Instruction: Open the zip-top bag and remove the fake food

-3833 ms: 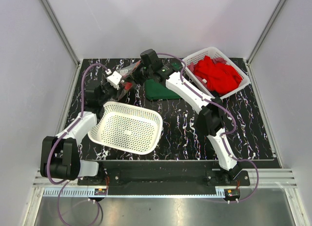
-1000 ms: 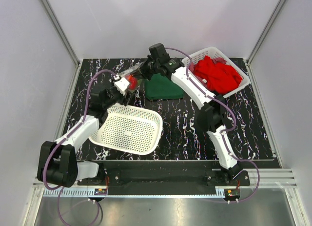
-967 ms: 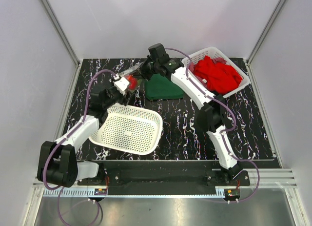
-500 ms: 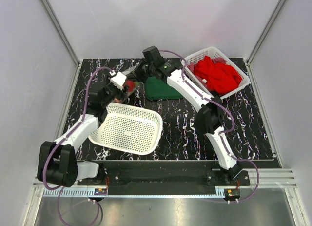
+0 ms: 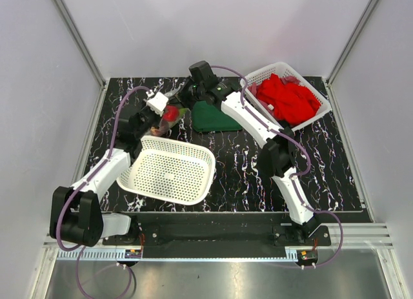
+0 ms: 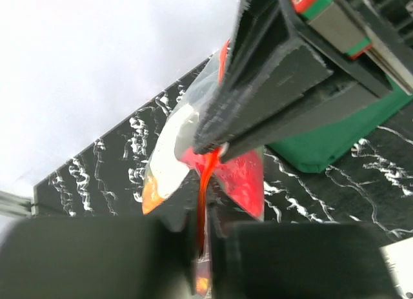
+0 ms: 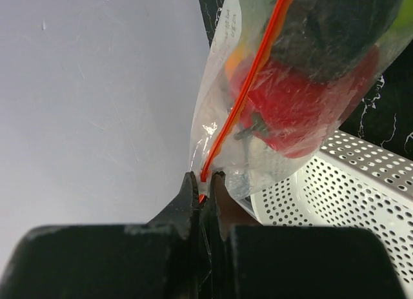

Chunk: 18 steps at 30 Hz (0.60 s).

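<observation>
The zip-top bag (image 5: 171, 112) hangs above the table's back left, stretched between both grippers. My left gripper (image 6: 201, 215) is shut on its red-orange zip strip (image 6: 205, 176). My right gripper (image 7: 202, 179) is shut on the strip's other end, and its black fingers (image 6: 258, 112) show from the left wrist view. Through the clear plastic I see fake food: a red pepper (image 7: 303, 112) and an orange piece (image 6: 151, 199). The white label (image 6: 171, 150) faces the left wrist camera. From above, the left gripper (image 5: 162, 112) and right gripper (image 5: 182, 97) sit close together.
An empty white perforated basket (image 5: 169, 168) lies just in front of the bag, under the left arm. A folded green cloth (image 5: 213, 118) rests to the bag's right. A white basket (image 5: 271, 72) holding red cloths (image 5: 287, 95) stands at the back right.
The left gripper, open half a second ago, has shut on the zip strip. Both grippers and the bag have shifted a little left over the last second.
</observation>
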### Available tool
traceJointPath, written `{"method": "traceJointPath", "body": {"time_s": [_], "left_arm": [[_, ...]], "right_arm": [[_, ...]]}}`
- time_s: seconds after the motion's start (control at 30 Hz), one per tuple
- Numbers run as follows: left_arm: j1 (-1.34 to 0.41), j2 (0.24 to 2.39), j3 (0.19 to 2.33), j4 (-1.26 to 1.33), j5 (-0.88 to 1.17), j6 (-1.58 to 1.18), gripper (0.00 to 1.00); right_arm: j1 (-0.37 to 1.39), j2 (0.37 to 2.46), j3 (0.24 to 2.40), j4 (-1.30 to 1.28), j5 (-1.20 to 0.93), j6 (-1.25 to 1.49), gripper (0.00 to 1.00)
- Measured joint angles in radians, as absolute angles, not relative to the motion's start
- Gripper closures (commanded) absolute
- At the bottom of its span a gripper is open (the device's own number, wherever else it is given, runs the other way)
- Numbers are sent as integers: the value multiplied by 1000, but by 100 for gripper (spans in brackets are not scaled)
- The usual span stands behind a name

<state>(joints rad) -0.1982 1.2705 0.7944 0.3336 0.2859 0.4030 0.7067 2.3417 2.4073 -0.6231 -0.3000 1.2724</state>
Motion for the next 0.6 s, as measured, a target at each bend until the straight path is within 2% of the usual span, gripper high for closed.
{"method": "traceJointPath", "body": {"time_s": [0.23,0.6], "left_arm": [[-198,1253,794,306,278,387,100],[-141,1106,754,190,213,255,100]], "right_arm": [[701,2342,2409,-624,-299,1256,100],[670,2399,2466,-598,-301,1137,100]]}}
